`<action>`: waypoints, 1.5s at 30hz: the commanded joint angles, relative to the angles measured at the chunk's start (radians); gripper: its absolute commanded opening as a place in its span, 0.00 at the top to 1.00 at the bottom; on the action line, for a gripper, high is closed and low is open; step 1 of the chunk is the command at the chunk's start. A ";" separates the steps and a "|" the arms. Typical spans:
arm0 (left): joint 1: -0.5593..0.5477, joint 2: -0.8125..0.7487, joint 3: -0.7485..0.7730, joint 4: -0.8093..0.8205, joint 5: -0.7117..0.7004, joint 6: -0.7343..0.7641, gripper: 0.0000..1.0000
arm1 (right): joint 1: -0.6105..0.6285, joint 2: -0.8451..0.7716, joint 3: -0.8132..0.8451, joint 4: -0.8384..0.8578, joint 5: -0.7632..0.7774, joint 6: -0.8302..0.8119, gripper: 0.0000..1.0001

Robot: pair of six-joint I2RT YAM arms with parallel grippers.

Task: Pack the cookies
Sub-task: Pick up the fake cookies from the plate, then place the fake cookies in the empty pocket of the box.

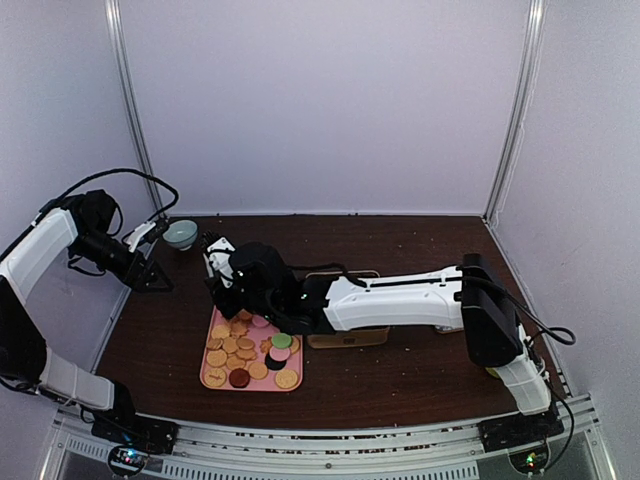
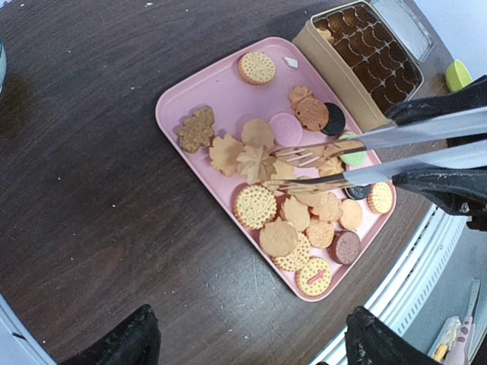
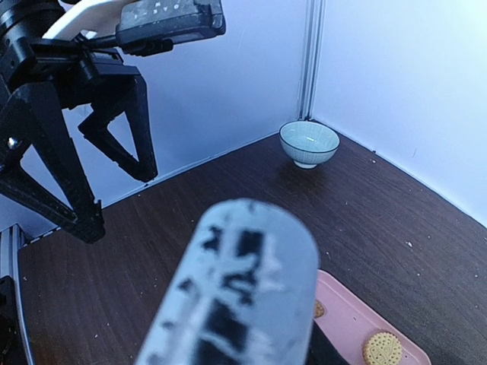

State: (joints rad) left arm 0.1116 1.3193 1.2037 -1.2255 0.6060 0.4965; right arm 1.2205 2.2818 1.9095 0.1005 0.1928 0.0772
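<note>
The cookies (image 1: pixel 247 350) lie on a pink tray (image 1: pixel 209 378) in front of the arms: mostly round tan ones, a few dark, pink or green. The left wrist view shows them closely (image 2: pixel 256 206) on the tray (image 2: pixel 198 84). My right gripper (image 1: pixel 245 290) is shut on metal tongs (image 2: pixel 426 148). The forked tong tips (image 2: pixel 298 169) stand slightly apart, low over the cookies in the tray's middle. In the right wrist view the blurred tongs handle (image 3: pixel 236 289) hides the fingers. My left gripper (image 1: pixel 152 272) hangs open and empty left of the tray, its fingertips (image 2: pixel 114 342) wide apart.
A tan box (image 2: pixel 365 53) with dark ribbed compartments stands right of the tray, partly under the right arm (image 1: pixel 400 300). A pale bowl (image 1: pixel 180 234) sits at the back left and shows in the right wrist view (image 3: pixel 308 143). White walls enclose the dark table (image 1: pixel 420 250).
</note>
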 commanded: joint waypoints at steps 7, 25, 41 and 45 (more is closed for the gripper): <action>0.007 -0.026 -0.015 0.000 0.011 0.014 0.13 | -0.011 0.033 0.055 0.139 0.047 0.001 0.67; 0.007 -0.026 -0.007 -0.006 0.017 0.018 0.14 | -0.104 -0.381 -0.447 0.250 0.127 -0.036 0.72; 0.007 -0.025 -0.010 -0.006 0.026 0.014 0.15 | -0.231 -0.594 -0.731 0.228 0.152 -0.037 0.72; 0.007 -0.023 -0.010 -0.006 0.030 0.015 0.15 | -0.237 -0.585 -0.734 0.221 0.169 -0.040 0.72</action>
State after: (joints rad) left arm 0.1116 1.3125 1.1965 -1.2320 0.6106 0.5037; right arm 0.9916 1.6962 1.1709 0.3073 0.3344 0.0490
